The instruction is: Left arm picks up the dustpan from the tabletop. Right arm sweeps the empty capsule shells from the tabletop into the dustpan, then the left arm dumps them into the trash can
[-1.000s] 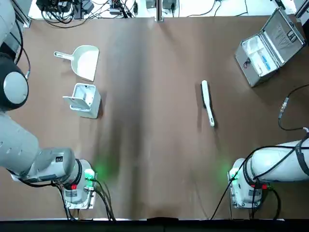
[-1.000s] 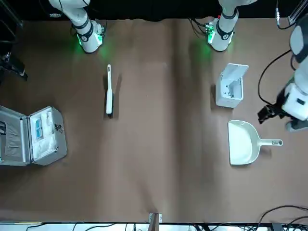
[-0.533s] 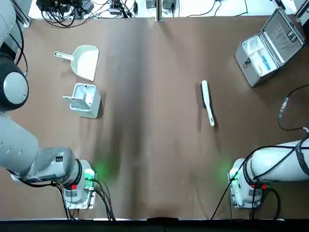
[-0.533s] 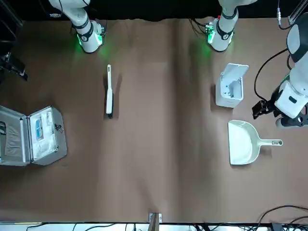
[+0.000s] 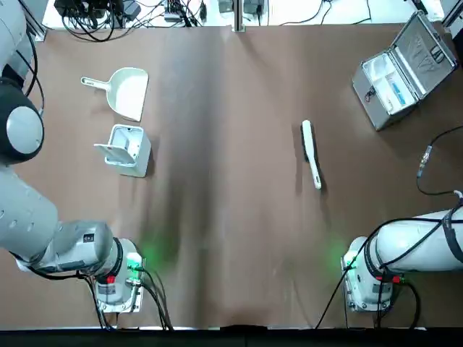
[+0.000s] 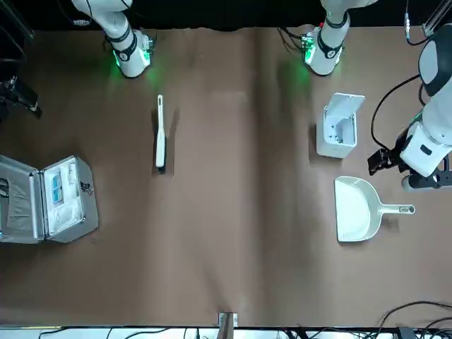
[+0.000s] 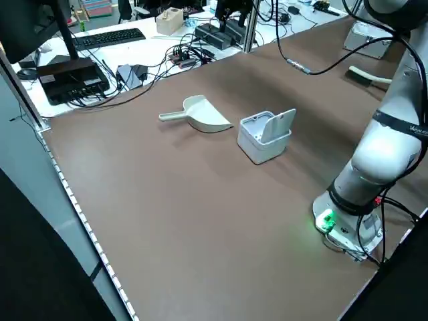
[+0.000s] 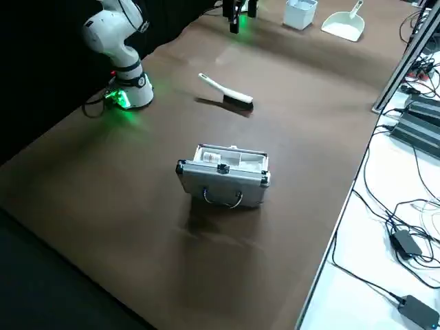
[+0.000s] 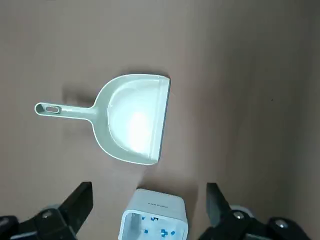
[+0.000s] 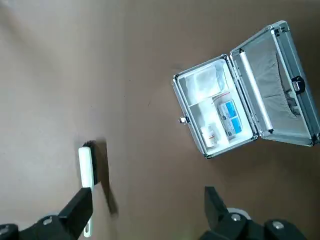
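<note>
Left arm (image 6: 427,141) has slid in from the table edge over the last second, so its gripper (image 9: 149,202) now hangs high above the dustpan (image 9: 135,120), fingers apart and empty, looks like it's lining up a grab. Right gripper (image 10: 147,210) is also spread, up over the brush (image 5: 311,153). Dustpan lies flat just beside the bin (image 5: 126,148). Small blue bits (image 9: 155,232) sit in the bin and I can't spot shells on the table

No text, label, brand or number can be read anywhere on the table. The small boxes inside the open metal case (image 10: 235,107) at the far right carry blue printing, but it is too small to make out.
</note>
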Controlling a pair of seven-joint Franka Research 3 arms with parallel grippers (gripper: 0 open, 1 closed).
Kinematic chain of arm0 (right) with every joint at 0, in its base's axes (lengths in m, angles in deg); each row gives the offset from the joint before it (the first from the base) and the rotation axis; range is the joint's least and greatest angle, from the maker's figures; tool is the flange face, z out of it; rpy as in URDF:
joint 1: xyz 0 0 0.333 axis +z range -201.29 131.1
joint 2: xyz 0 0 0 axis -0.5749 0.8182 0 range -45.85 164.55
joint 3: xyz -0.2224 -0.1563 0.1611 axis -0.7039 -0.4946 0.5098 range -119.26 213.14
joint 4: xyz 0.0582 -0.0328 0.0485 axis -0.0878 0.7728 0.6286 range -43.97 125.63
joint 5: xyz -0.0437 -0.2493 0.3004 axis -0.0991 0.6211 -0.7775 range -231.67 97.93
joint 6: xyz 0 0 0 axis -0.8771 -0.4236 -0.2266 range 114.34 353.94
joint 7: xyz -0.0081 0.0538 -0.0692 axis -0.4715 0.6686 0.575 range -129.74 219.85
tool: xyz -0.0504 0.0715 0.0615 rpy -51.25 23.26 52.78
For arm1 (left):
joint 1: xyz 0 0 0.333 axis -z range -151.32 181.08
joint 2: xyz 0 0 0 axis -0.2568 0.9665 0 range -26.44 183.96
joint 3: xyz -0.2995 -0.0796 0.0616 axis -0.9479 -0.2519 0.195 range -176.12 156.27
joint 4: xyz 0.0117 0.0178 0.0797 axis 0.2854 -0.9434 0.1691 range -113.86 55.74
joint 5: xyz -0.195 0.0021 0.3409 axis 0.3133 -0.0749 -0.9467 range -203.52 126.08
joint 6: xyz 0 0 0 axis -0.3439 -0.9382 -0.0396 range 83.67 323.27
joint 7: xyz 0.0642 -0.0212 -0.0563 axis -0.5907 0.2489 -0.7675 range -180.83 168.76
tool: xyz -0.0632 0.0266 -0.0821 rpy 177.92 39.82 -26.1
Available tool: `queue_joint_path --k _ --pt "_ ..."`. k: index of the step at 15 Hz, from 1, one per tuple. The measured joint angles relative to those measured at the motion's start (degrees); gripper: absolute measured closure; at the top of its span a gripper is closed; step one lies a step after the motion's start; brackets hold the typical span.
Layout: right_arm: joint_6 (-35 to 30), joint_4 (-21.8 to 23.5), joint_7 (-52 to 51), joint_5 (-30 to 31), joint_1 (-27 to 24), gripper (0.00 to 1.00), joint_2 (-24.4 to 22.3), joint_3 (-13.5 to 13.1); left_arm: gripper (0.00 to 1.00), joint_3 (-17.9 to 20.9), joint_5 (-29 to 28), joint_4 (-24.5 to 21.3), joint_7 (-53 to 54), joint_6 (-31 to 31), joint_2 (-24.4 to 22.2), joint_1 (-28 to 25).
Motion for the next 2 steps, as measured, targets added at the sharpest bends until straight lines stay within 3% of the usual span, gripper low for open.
queue_joint_path --k 2 --pt "0.0 0.0 0.0 0.0 0.0 0.01 0.0 0.0 0.00 0.0 0.0 0.0 0.0 0.0 0.0 0.0"
